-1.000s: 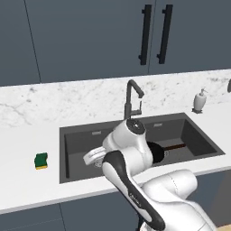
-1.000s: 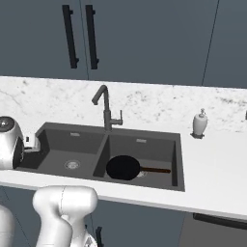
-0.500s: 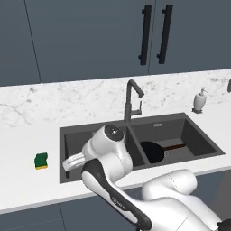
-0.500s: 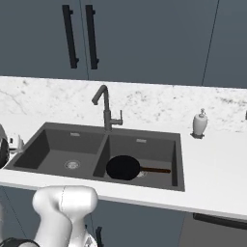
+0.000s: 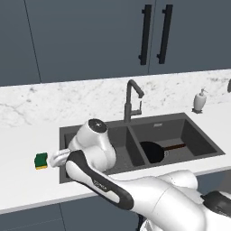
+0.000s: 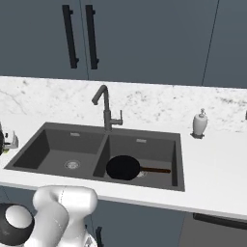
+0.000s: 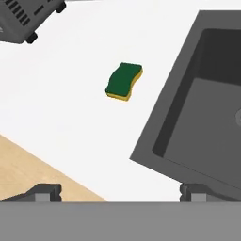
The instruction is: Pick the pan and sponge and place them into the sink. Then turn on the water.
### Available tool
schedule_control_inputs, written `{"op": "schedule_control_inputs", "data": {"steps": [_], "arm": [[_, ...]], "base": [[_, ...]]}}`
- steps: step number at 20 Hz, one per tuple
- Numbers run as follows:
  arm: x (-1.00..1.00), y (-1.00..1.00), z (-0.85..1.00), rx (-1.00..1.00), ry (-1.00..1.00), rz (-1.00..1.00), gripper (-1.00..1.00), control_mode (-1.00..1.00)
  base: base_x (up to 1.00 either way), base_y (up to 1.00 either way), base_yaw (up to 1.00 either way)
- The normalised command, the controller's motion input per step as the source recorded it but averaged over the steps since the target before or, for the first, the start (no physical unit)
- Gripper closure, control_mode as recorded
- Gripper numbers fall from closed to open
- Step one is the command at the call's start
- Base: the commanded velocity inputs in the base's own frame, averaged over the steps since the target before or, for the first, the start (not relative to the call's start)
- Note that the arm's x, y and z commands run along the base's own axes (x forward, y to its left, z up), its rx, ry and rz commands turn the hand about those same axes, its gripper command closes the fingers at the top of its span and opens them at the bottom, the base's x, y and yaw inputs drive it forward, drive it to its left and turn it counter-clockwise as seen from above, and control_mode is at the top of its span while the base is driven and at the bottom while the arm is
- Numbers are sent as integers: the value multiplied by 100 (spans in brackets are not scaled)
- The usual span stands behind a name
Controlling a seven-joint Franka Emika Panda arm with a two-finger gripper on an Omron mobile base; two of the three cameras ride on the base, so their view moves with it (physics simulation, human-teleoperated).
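Observation:
The sponge (image 7: 124, 81), green over yellow, lies on the white counter left of the sink (image 7: 180, 106). My gripper (image 7: 121, 193) hovers above the counter edge short of it, open, both fingertips (image 7: 45, 192) wide apart with nothing between them. From the left base camera the sponge (image 5: 41, 161) sits just left of my hand, which has swung over the sink's (image 5: 158, 127) left rim. The black pan (image 5: 153, 152) rests in the right basin, its brownish handle pointing right; it also appears as the pan (image 6: 124, 168) in the sink (image 6: 72, 135). No water runs from the faucet (image 5: 131, 100).
A white soap dispenser (image 5: 200, 100) stands on the counter right of the sink. A dark grey appliance (image 7: 28, 14) sits on the counter beyond the sponge. Wooden floor (image 7: 28, 174) shows past the counter's front edge. Dark cabinets hang above the marble backsplash.
My arm has swung left from over the sink's middle to its left rim, toward the sponge. The gripper stayed open. Pan and sponge have not moved.

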Motion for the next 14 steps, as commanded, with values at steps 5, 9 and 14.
{"op": "schedule_control_inputs", "data": {"steps": [5, 9, 14], "arm": [[44, 4, 0, 0, 0, 0, -100, -100], [31, 21, -24, -5, 0, 0, -100, -100], [30, 34, -21, -7, 2, -1, -100, -100]], "base": [[0, 0, 0], [0, 0, 0], [0, 0, 0]]}}
